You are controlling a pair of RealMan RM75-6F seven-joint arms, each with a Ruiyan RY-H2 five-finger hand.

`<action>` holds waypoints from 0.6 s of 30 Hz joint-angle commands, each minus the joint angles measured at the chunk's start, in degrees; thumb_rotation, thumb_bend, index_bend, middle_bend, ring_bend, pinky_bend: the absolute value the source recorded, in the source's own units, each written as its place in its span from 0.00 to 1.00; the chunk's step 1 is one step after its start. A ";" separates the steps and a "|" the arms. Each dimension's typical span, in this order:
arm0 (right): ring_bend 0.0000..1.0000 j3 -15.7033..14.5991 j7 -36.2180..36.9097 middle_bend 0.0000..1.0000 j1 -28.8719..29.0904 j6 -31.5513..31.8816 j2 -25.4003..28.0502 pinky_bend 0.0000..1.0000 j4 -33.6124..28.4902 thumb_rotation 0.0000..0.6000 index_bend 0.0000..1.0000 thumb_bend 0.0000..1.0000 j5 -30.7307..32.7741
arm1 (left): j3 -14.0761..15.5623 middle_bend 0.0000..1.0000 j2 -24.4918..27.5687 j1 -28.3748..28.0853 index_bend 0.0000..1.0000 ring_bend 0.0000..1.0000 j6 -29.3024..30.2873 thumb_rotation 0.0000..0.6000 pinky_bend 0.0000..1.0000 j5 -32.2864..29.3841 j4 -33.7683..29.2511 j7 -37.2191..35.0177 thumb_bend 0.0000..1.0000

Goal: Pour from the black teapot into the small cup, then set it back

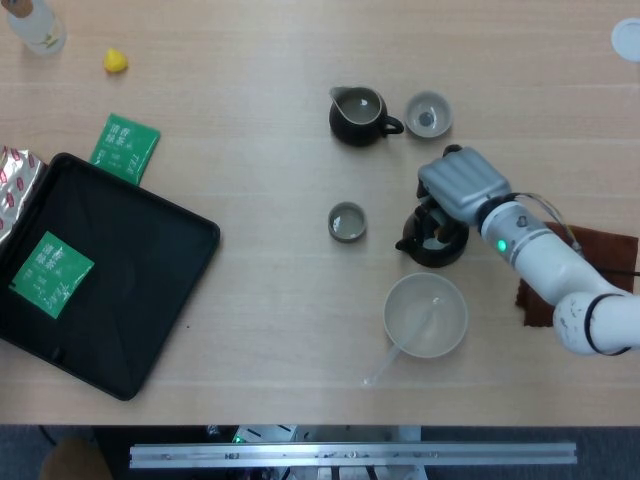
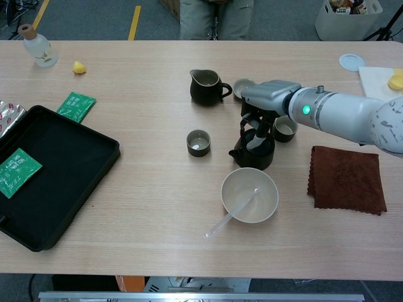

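Observation:
The black teapot (image 1: 430, 244) (image 2: 254, 153) stands on the table, right of the small cup (image 1: 347, 221) (image 2: 198, 142), with its spout towards that cup. My right hand (image 1: 463, 185) (image 2: 267, 100) is directly above the teapot. Its dark fingers (image 2: 250, 129) curl down around the pot's upper part and grip it. The hand hides the pot's top in the head view. The cup sits upright, a hand's width from the spout. My left hand shows in neither view.
A dark pitcher (image 1: 358, 113) (image 2: 206, 87) and a grey cup (image 1: 428, 114) (image 2: 242, 87) stand behind. Another cup (image 2: 284, 129) sits just right of the teapot. In front lie a white bowl (image 2: 249, 194) with a spoon, a brown cloth (image 2: 347, 178), and a black tray (image 2: 50, 170) at the left.

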 commanded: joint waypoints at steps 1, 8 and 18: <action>0.77 -0.27 -0.16 0.83 0.31 0.10 -0.16 0.18 0.13 0.83 0.83 0.00 0.13 | 0.02 0.17 0.01 0.04 0.11 0.10 0.02 1.00 0.09 -0.05 0.10 -0.10 0.30; 0.78 -0.71 -0.44 0.85 0.78 1.16 -0.86 0.18 0.14 0.72 0.86 0.00 0.26 | 0.05 0.17 0.03 0.15 0.11 0.10 0.09 1.00 0.09 -0.15 0.33 -0.41 0.30; 0.78 0.90 2.91 0.86 0.00 1.48 0.39 0.18 -1.17 0.24 0.90 0.00 -1.79 | 0.07 0.17 0.10 0.23 0.11 0.10 0.25 1.00 0.09 -0.06 0.39 -0.60 0.30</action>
